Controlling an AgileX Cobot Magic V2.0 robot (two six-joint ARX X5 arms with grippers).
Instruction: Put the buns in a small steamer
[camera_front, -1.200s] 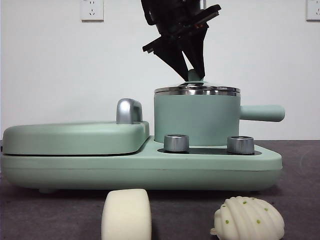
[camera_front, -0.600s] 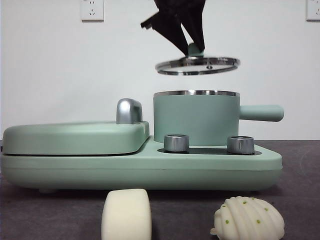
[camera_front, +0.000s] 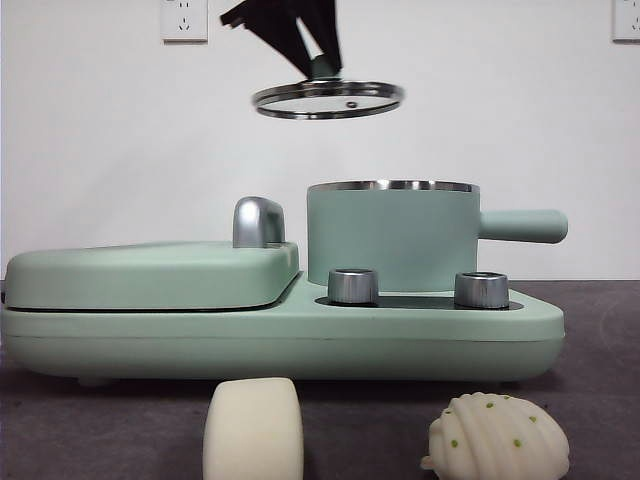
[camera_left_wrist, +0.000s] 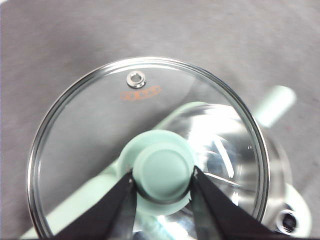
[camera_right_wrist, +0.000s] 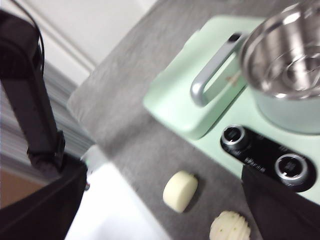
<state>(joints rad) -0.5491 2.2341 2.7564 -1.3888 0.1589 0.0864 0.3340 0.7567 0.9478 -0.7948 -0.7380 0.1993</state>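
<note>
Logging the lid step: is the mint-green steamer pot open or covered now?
Open. The mint-green steamer pot shows a bare steel rim; the left gripper holds the steel-rimmed glass lid by its knob, up and aside.

The left gripper (camera_front: 312, 62) hangs high above the worktop, angled downward, its two black jaws pinched on the green knob (camera_left_wrist: 164, 171) of the glass lid (camera_front: 328, 99), which it holds in the air. The right gripper (camera_right_wrist: 165, 210) hovers with its jaws spread wide apart, gripping nothing.
</note>
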